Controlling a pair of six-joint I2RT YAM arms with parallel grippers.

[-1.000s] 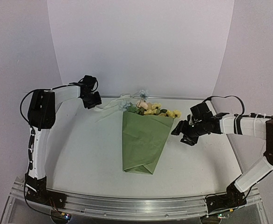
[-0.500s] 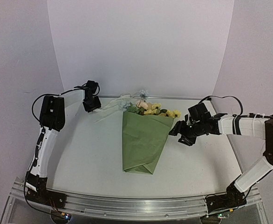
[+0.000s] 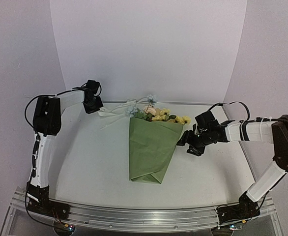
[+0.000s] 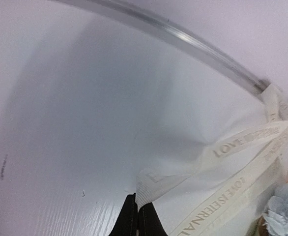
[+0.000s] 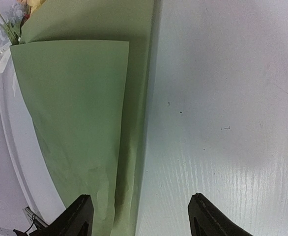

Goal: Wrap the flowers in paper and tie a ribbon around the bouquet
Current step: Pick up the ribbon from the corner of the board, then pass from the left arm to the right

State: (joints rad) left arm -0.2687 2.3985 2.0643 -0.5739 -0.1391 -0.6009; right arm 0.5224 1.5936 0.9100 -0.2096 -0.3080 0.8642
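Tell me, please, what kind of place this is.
Probably a robotics lab test bench: a plain white backdrop curves behind a white table, and the left arm and right arm stand on a metal rail.

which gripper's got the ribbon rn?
The left gripper: its jaws are shut on the end of the cream ribbon, left of the flowers. The right gripper stands open at the edge of the green paper, holding nothing.

A white bench [image 3: 92, 167], faintly scuffed, fills the view. An aluminium rail [image 3: 144, 217] runs along its near edge and a thin metal strip [image 4: 183, 37] along its far edge, under a plain white backdrop [image 3: 149, 44].
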